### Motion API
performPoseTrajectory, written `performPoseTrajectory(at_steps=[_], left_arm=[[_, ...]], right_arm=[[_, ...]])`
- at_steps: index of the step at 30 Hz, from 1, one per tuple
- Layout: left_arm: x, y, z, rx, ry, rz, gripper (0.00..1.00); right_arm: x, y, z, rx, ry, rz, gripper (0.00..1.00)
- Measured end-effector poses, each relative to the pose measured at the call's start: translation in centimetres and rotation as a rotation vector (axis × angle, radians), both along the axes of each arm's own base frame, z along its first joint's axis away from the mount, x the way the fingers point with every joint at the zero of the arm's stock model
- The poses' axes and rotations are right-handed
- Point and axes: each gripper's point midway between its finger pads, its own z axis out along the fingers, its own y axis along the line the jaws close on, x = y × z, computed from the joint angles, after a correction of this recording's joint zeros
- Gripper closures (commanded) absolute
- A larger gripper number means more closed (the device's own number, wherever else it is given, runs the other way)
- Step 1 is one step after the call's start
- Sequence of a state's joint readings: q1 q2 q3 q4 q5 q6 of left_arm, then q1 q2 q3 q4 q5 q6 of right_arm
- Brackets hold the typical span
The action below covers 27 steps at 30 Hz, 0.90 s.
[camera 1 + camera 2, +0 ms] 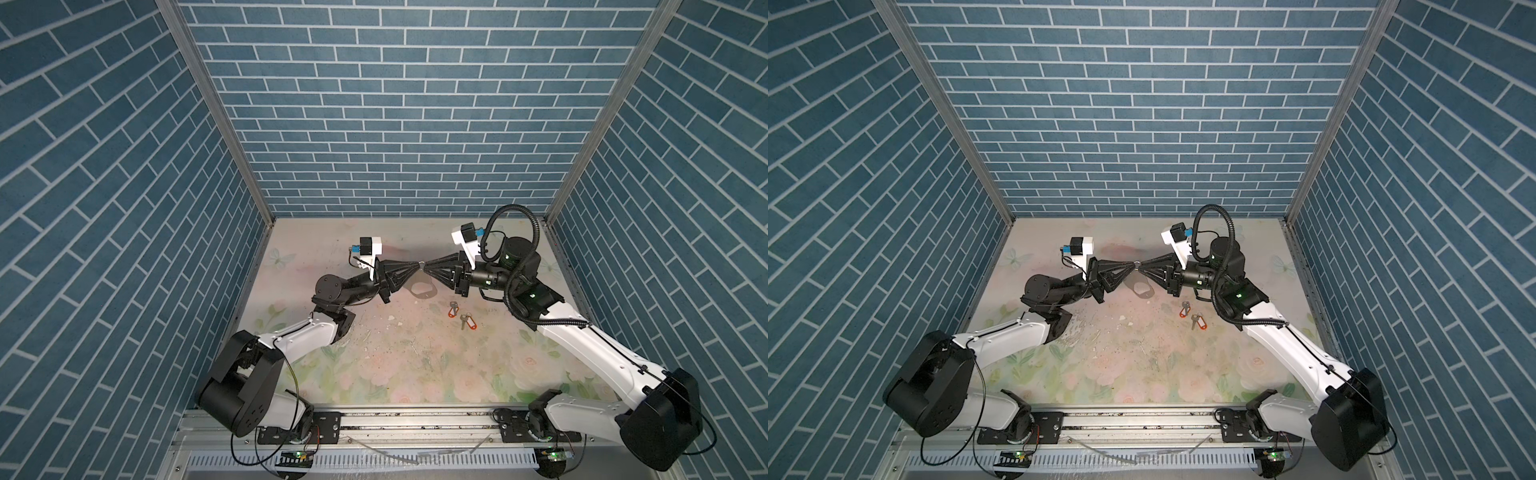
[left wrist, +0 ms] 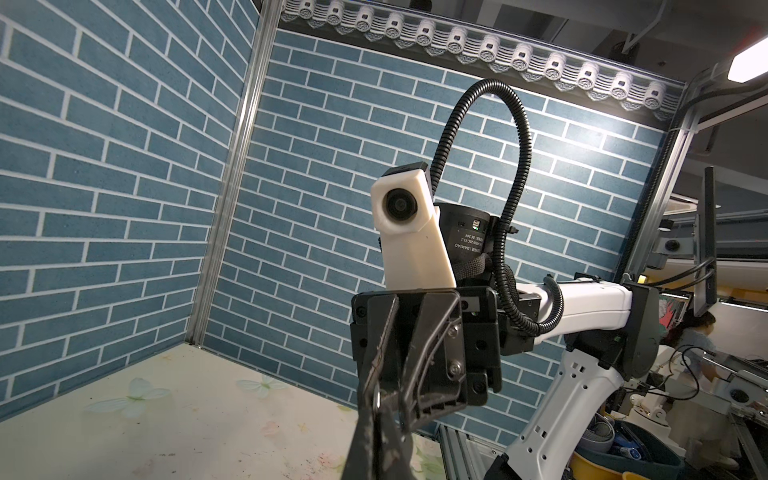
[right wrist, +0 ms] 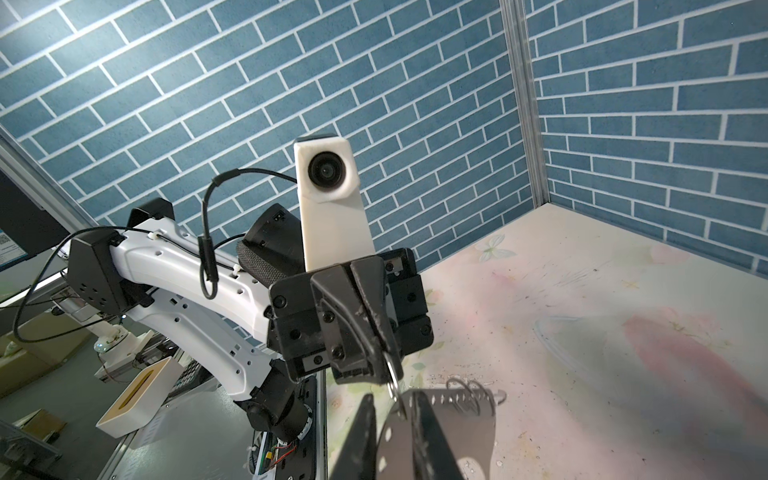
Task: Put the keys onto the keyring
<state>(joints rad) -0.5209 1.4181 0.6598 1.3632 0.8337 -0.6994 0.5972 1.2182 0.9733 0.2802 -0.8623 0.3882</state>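
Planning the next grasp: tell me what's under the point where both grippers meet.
Under the left gripper and right gripper hangs the keyring, above the table. The table patch directly beneath it is bare.

L hand, R hand tip-to-tip

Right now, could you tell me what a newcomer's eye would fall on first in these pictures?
The left end effector and right end effector meet tip to tip in mid-air over the table, both pinching a small silver ring, with the dark keyring hanging beneath. Two orange-tagged keys lie loose on the flowery table, right of centre in both top views.
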Motion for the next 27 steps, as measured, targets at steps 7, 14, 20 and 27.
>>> performPoseTrajectory(at_steps=[7, 14, 20, 27], left_arm=[[-0.3, 0.3, 0.6, -0.009, -0.023, 0.004, 1.0], [-0.5, 0.5, 0.9, -0.014, -0.035, 0.008, 1.0], [-0.5, 0.5, 1.0, -0.017, -0.038, 0.009, 1.0], [-0.5, 0.5, 1.0, -0.017, -0.04, 0.009, 1.0]], right_arm=[[0.3, 0.4, 0.4, 0.005, 0.001, -0.002, 0.96], [0.2, 0.6, 0.7, 0.009, -0.006, 0.001, 1.0], [0.2, 0.7, 0.9, 0.0, -0.004, -0.001, 1.0], [0.1, 0.8, 0.9, -0.019, -0.002, -0.001, 0.8]])
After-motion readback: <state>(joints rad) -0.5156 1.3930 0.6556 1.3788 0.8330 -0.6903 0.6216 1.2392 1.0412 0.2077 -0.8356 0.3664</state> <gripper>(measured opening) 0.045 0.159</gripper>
